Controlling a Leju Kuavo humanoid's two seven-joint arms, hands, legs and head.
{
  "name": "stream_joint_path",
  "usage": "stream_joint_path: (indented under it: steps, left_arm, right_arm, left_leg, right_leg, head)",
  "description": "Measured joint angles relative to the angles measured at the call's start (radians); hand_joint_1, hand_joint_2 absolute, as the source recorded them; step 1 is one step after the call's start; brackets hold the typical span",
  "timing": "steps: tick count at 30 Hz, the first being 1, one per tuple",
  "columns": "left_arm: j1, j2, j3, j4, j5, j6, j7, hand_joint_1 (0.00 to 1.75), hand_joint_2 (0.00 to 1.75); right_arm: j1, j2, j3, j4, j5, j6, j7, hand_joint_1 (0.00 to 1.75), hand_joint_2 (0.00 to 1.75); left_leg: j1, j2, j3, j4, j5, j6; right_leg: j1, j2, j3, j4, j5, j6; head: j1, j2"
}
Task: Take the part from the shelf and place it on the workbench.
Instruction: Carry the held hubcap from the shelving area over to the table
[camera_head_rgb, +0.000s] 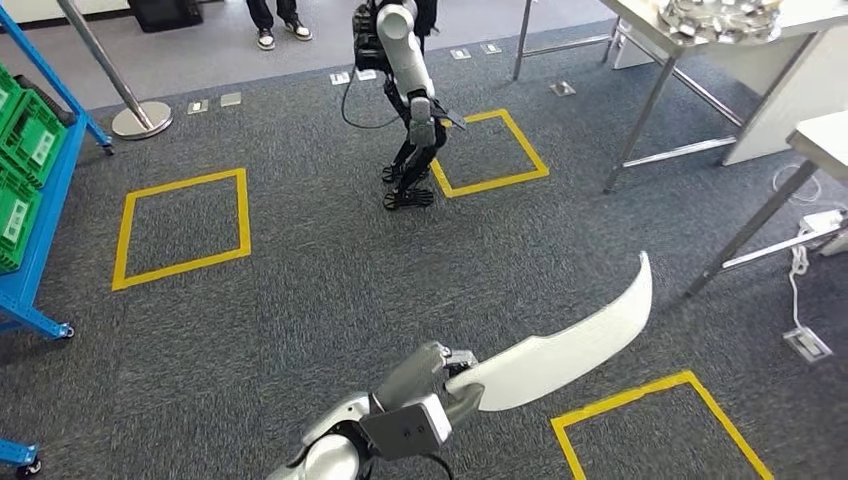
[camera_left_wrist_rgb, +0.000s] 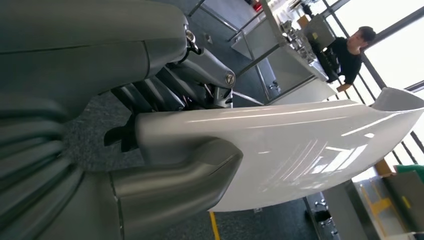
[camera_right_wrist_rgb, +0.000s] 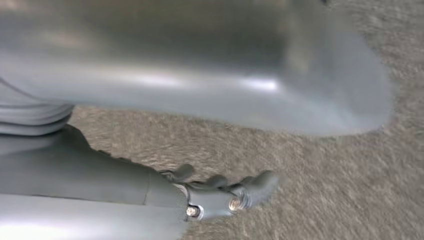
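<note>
Your left hand (camera_head_rgb: 440, 372), low in the centre of the head view, is clenched around the butt end of the part (camera_head_rgb: 570, 345); in the left wrist view the thick thumb (camera_left_wrist_rgb: 190, 172) presses one face of the white panel while the darker fingers (camera_left_wrist_rgb: 150, 95) wrap the other. From that grip the part's long axis runs away from the hand toward the upper right of the frame, a long curved white blade whose tip rises to a point, all of it carried in the air above the grey carpet (camera_head_rgb: 300, 300). That heading matters, because the table (camera_head_rgb: 720, 25) stands in the upper right corner, so I judge the free tip already points roughly the way you must go. The left arm is the one to set it down. Your right hand (camera_right_wrist_rgb: 225, 192) hangs over the carpet with its fingers wide open and nothing in them
</note>
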Motion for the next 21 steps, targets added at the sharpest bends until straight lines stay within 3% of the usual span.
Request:
stream_joint_path:
  steps: [2,3,4,6,8,10,11,12,14,16,18,19,20,21]
  left_arm:
    - [0.011,0.001,0.017,0.003,0.0,0.004,-0.003,1.75,1.75]
    - [0.015,0.001,0.023,0.006,0.0,0.006,-0.004,1.75,1.75]
    - [0.018,0.001,0.026,0.009,0.0,0.007,-0.006,1.75,1.75]
    - [0.02,-0.002,0.03,0.013,0.0,0.01,-0.01,1.75,1.75]
    - [0.02,-0.006,0.033,0.014,0.0,0.013,-0.014,1.75,1.75]
    - [0.022,-0.012,0.034,0.015,0.0,0.014,-0.017,1.75,1.75]
    - [0.023,-0.015,0.034,0.016,0.0,0.014,-0.018,1.75,1.75]
    - [0.023,-0.019,0.034,0.017,0.0,0.014,-0.019,1.75,1.75]
    - [0.022,-0.025,0.034,0.018,0.0,0.014,-0.023,1.75,1.75]
    - [0.022,-0.029,0.034,0.021,-0.002,0.009,-0.028,1.75,1.75]
    - [0.022,-0.03,0.034,0.026,-0.004,0.004,-0.029,1.75,1.75]
    - [0.021,-0.03,0.034,0.028,-0.005,0.003,-0.029,1.75,1.75]
    - [0.02,-0.031,0.034,0.03,-0.005,0.002,-0.03,1.75,1.75]
    - [0.017,-0.033,0.034,0.03,-0.005,0.002,-0.03,1.75,1.75]
  right_arm:
    - [-0.003,0.0,0.0,0.0,0.0,0.0,0.001,0.0,0.0]
    - [-0.003,0.0,0.0,0.0,0.0,0.0,0.002,0.0,0.0]
    - [-0.003,0.0,0.0,0.0,0.001,0.0,0.003,0.0,0.0]
    - [-0.002,0.0,0.0,0.0,0.001,0.0,0.004,0.0,0.0]
    - [-0.004,0.0,0.0,0.0,0.003,0.0,0.004,0.0,0.0]
    - [-0.004,0.0,0.0,0.0,0.005,0.0,0.002,0.0,0.0]
    - [-0.002,0.0,0.0,0.0,0.004,0.0,0.0,0.0,0.0]
    - [0.0,0.0,0.0,0.0,0.003,0.0,-0.001,0.0,0.0]
    - [0.003,0.0,0.0,0.0,-0.005,0.0,-0.004,0.0,0.0]
    - [0.001,0.0,-0.001,0.0,-0.012,0.001,-0.007,0.0,0.0]
    - [0.001,0.0,-0.001,0.0,-0.017,0.002,-0.009,0.0,0.0]
    - [0.002,0.0,-0.002,0.0,-0.018,0.002,-0.009,0.0,0.0]
    - [0.003,-0.001,-0.002,0.0,-0.018,0.002,-0.009,0.0,0.0]
    - [0.004,-0.001,-0.002,0.0,-0.018,0.002,-0.009,0.0,0.0]
  left_leg:
    - [0.002,-0.025,-0.06,0.124,-0.054,-0.005]
    - [0.003,-0.029,-0.08,0.162,-0.06,-0.006]
    - [0.005,-0.031,-0.085,0.167,-0.048,-0.007]
    - [0.013,-0.039,-0.046,0.072,0.019,-0.01]
    - [0.019,-0.068,0.004,-0.04,0.063,-0.01]
    - [0.017,-0.085,0.018,-0.077,0.065,0.001]
    - [0.014,-0.079,0.017,-0.077,0.067,0.011]
    - [0.013,-0.072,0.018,-0.079,0.07,0.019]
    - [0.012,-0.058,0.019,-0.083,0.074,0.033]
    - [0.009,-0.038,0.019,-0.084,0.074,0.042]
    - [0.004,-0.017,0.019,-0.084,0.072,0.047]
    - [0.002,-0.008,0.019,-0.084,0.071,0.048]
    - [0.0,0.001,0.02,-0.084,0.07,0.048]
    - [-0.001,0.008,0.022,-0.084,0.069,0.048]
  right_leg:
    - [0.0,0.021,-0.001,0.001,0.001,-0.003]
    - [-0.001,0.032,-0.001,0.001,0.001,-0.003]
    - [-0.001,0.044,-0.001,0.003,0.0,-0.003]
    - [-0.004,0.066,-0.001,0.007,-0.001,0.002]
    - [-0.004,0.086,-0.005,0.015,-0.005,0.014]
    - [-0.006,0.1,-0.012,0.017,-0.004,0.03]
    - [-0.008,0.106,-0.013,0.014,-0.002,0.037]
    - [-0.011,0.104,-0.014,0.014,-0.002,0.043]
    - [-0.01,0.076,-0.033,0.053,-0.026,0.05]
    - [-0.007,0.041,-0.09,0.172,-0.088,0.052]
    - [-0.006,0.033,-0.148,0.292,-0.132,0.052]
    - [-0.005,0.032,-0.155,0.306,-0.128,0.05]
    - [-0.004,0.03,-0.14,0.278,-0.106,0.047]
    - [-0.002,0.023,-0.107,0.215,-0.073,0.042]
  head:
    - [-0.004,0.0]
    - [-0.005,0.0]
    - [-0.006,0.0]
    - [-0.008,0.0]
    - [-0.009,0.0]
    - [-0.01,0.0]
    - [-0.009,0.0]
    - [-0.008,0.0]
    - [-0.004,0.0]
    - [0.002,0.0]
    - [0.004,0.0]
    - [0.004,0.0]
    - [0.005,0.0]
    - [0.005,0.0]
